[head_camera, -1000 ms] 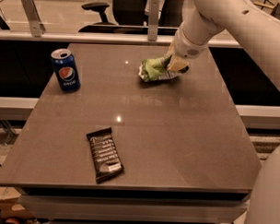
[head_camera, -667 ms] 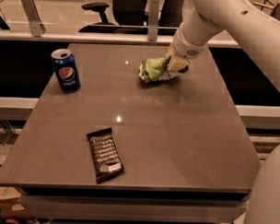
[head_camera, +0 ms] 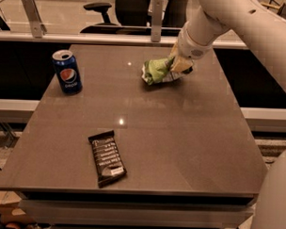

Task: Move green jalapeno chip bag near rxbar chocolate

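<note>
Unmoved, jaws gripping green jalapeno chip bag (head_camera: 157,71) (table's far side)

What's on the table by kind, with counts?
Snack bags: 1, the green jalapeno chip bag, far side, with the gripper at its end on the right of the view.
Wrapped bars: 1, the rxbar chocolate, near edge.
Cans: 1, the blue Pepsi can, far left.
Total: 3.

The gripper (head_camera: 179,65) sits against the green jalapeno chip bag (head_camera: 156,71) at the far side of the table (head_camera: 194,137), well apart from the rxbar chocolate (head_camera: 107,158) near the front.
</note>
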Controlling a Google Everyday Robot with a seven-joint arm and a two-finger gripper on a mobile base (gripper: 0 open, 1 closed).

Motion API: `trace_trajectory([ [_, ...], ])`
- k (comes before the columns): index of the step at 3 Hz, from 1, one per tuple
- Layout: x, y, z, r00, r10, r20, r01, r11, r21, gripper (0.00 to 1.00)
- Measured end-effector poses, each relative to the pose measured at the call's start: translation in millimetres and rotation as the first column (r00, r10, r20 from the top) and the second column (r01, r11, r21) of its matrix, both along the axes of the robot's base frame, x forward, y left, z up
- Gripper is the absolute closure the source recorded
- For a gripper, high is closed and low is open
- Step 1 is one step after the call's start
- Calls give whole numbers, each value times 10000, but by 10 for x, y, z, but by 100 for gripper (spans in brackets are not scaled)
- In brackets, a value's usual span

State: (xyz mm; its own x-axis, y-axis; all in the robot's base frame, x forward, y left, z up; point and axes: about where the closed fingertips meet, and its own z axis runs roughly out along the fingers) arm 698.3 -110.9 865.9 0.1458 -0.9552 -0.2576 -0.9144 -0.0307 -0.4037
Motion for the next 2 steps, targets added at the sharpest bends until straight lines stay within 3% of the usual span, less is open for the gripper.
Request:
trace_trajectory([
  [2,-377,-2,258,9992,-14,393,-6,9987,502,100],
])
